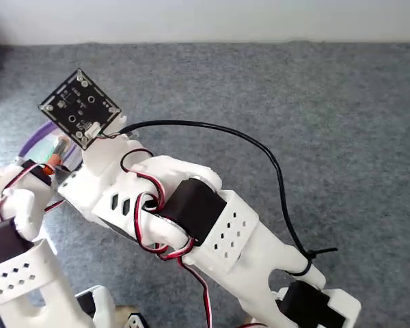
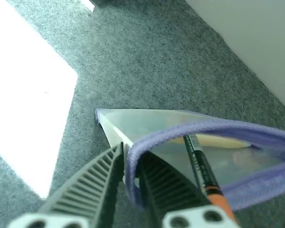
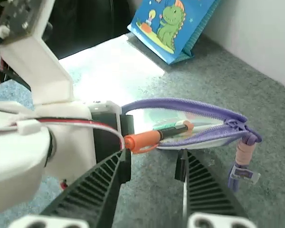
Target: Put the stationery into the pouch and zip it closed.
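A clear pouch with a purple zipper band lies open on the grey carpet. My left gripper is shut on the band at the pouch's open end. A pen with an orange cap lies in the mouth, its cap end sticking out. My right gripper stands open just short of that cap, with nothing between its fingers. The zipper pull hangs at the pouch's far end. In the high view a purple pouch edge and the pen peek out beside the right arm's camera board.
A blue picture bag with a dinosaur stands against the wall beyond the pouch. A bright patch of light lies on the carpet beside it. The left arm's white body sits close by the right gripper. Open carpet spreads to the right.
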